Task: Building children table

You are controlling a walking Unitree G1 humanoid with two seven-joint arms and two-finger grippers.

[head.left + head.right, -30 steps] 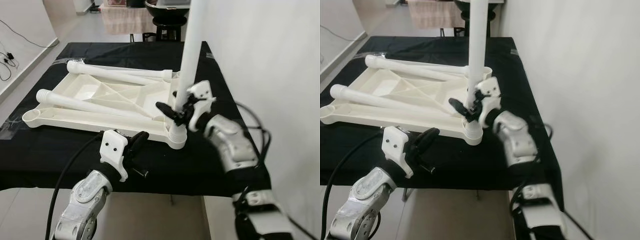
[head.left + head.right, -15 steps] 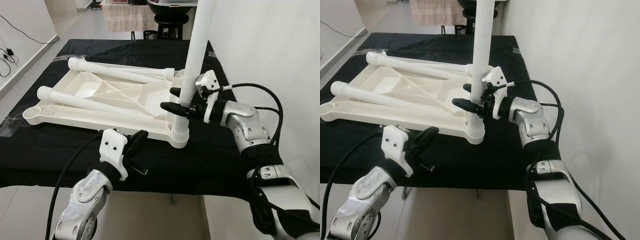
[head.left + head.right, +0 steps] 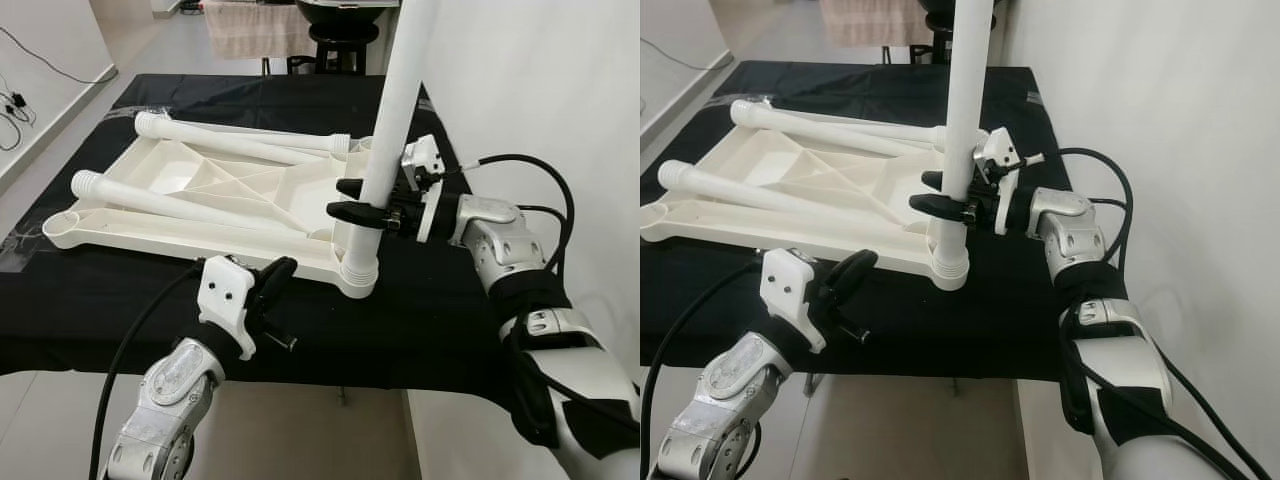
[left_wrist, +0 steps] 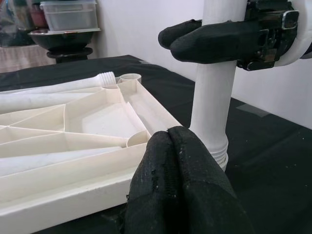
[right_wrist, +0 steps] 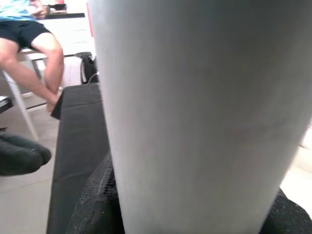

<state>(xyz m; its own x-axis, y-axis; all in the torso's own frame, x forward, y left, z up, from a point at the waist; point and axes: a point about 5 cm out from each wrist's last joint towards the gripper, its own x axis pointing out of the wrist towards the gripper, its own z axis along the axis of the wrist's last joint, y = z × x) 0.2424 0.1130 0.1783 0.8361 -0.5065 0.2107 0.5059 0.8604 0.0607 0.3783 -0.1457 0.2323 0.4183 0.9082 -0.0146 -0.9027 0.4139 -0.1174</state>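
An upturned white plastic tabletop (image 3: 215, 200) lies on the black-covered table (image 3: 420, 320), ribs facing up, with three loose white legs (image 3: 190, 208) resting across it. The left pincer (image 3: 270, 285) hovers just off the tabletop's near edge, its black fingers (image 4: 180, 190) pressed together and holding nothing. At the near right corner socket (image 3: 357, 277) a fourth leg (image 3: 392, 120) stands upright; the right pincer (image 3: 350, 200) clamps its fingers around this leg low down, just above the socket.
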